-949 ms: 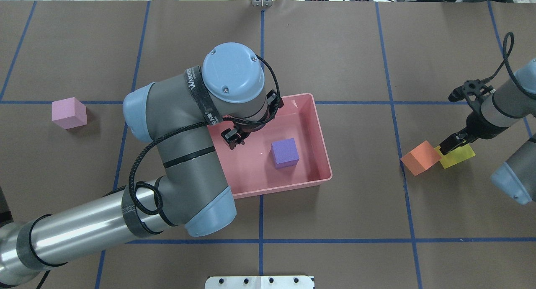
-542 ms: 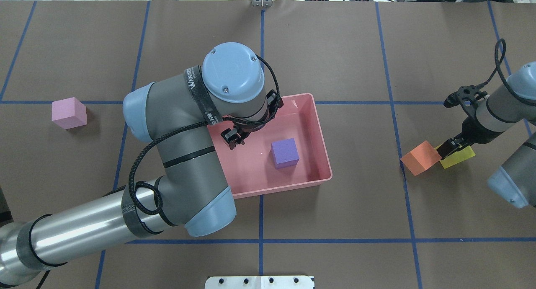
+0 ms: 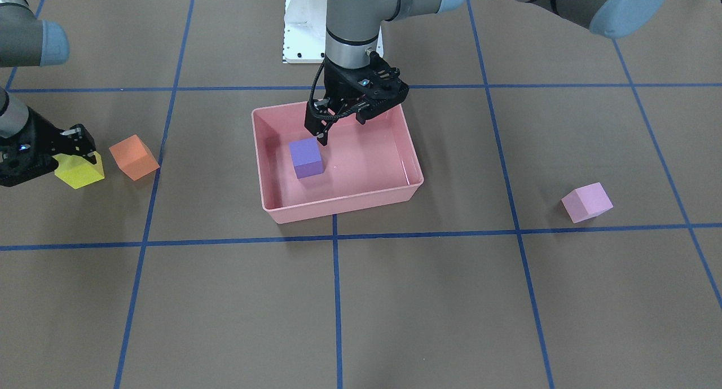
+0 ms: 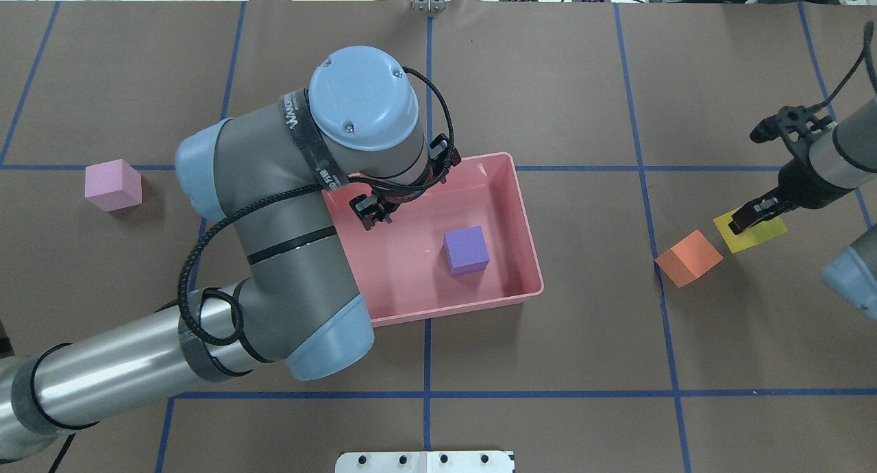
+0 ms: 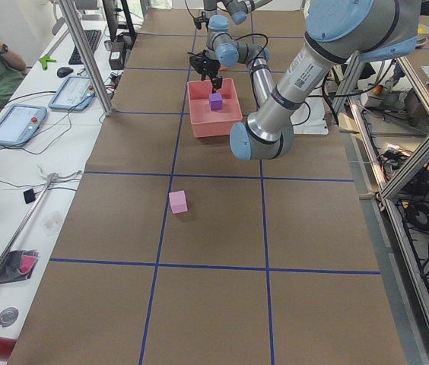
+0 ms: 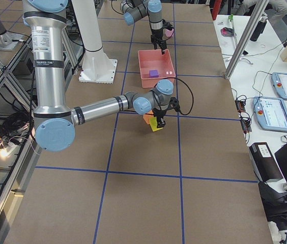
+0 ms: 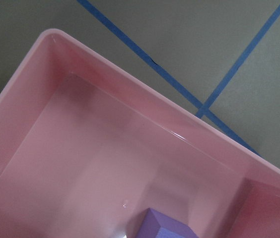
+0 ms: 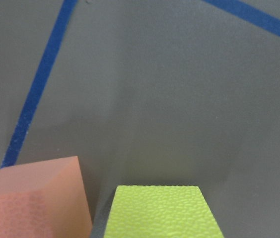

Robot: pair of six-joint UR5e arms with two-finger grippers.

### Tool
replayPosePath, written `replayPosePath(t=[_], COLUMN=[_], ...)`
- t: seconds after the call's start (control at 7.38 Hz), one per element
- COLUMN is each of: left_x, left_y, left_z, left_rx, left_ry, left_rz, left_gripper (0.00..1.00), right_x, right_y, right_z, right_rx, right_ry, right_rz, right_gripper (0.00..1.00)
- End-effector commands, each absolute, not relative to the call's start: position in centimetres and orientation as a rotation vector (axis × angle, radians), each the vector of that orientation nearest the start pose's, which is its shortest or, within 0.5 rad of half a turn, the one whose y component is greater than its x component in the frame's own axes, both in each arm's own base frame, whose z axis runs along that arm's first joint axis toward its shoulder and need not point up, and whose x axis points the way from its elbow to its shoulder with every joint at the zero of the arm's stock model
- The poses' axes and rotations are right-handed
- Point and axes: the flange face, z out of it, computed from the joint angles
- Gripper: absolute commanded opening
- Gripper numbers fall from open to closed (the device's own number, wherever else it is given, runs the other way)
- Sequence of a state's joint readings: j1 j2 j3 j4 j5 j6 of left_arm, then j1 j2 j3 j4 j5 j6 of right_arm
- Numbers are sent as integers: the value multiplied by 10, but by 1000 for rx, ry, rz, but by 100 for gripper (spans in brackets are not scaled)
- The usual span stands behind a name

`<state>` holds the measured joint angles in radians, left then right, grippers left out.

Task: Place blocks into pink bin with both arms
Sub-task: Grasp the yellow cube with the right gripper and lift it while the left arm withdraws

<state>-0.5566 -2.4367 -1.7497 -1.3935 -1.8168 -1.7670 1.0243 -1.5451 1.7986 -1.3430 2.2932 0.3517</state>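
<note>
The pink bin (image 4: 527, 240) sits mid-table and holds the purple block (image 4: 466, 250), also seen in the front view (image 3: 306, 158). My left gripper (image 3: 341, 128) hangs open and empty over the bin's robot-side half, above and beside the purple block. The light pink block (image 4: 113, 184) lies on the paper far to the left of the bin. My right gripper (image 4: 754, 216) is shut on the yellow block (image 4: 750, 229), a small gap from the orange block (image 4: 688, 257). The right wrist view shows the yellow block (image 8: 162, 213) and the orange block (image 8: 31, 203).
Brown paper with a blue tape grid (image 4: 428, 394) covers the table. The white base plate (image 4: 425, 461) is at the robot's edge. My left arm's elbow (image 4: 294, 267) overhangs the bin's left end. An operator and tablets (image 5: 17, 122) sit along the far side.
My right gripper has closed on the yellow block and lifted it a little. My left arm has shifted slightly left and back over the bin, still open.
</note>
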Motion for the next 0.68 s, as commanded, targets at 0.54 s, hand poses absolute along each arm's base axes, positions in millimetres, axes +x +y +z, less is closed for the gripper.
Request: replayPosePath(t=[0.54], left_x=[290], left_y=[-515], left_z=[286], left_rx=[134], left_ry=[719], left_rz=[-181], left_gripper=[100], right_x=[-214], right_y=[-536], right_z=[251], right_rx=[18], right_ry=[-1027], right_rz=[-88], right_gripper=[0])
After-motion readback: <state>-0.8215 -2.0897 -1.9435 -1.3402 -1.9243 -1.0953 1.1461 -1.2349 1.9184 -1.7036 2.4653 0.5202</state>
